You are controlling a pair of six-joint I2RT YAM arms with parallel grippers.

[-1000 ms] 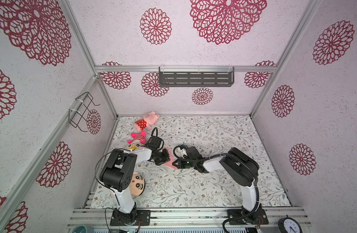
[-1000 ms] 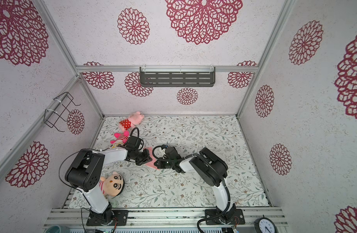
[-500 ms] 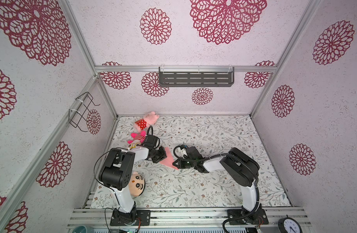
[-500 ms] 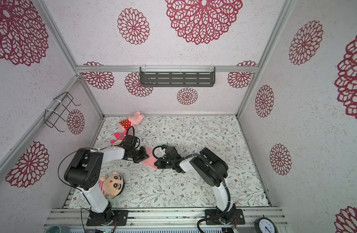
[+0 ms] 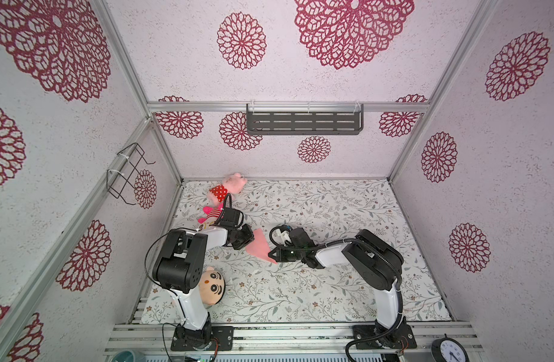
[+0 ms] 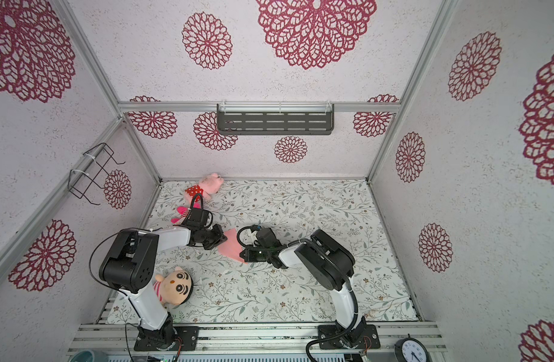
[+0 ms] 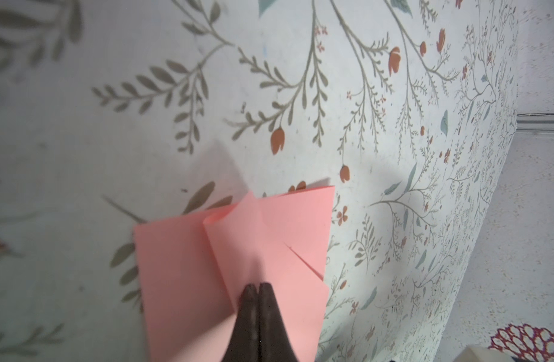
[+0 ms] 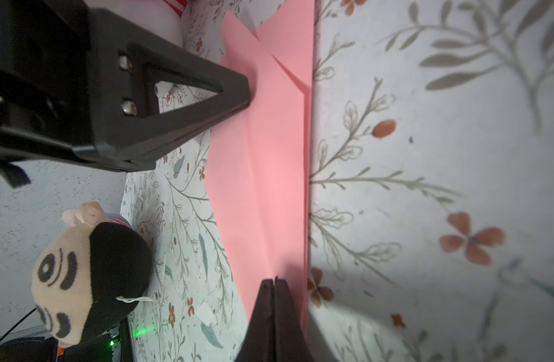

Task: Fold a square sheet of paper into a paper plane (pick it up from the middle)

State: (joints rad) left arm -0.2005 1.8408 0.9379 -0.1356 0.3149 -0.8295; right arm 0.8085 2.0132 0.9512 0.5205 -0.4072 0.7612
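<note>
On the far left of my top views I see a round-headed plush doll with black hair and a beige face point(image 5: 213, 283) lying on the desk point(image 5: 347, 203), whose cover is a pale matte sheet printed with thin leafy sprigs and small rust flowers. Further back along that side lie a soft pink plush pig in a red dotted dress point(image 5: 227, 188) and a striped pink plush toy point(image 5: 211, 214), partly hidden behind the left arm.

The left pincer point(image 7: 258, 286) has its dark, tapered fingers pressed together, pressing down on and sliding along the partly folded light pink sheet of paper point(image 5: 260, 247). The paper is thin, smooth and sharp-edged, with overlapping triangular flaps and a loose curled fold showing in the left wrist view.

The sheet sits near the middle of the desk, spanning the gap between both arms, resting on the desk top.

At its right end, the right pincer point(image 8: 274, 282) is likewise pressed together, gripping the paper along a long straight creased edge.
</note>
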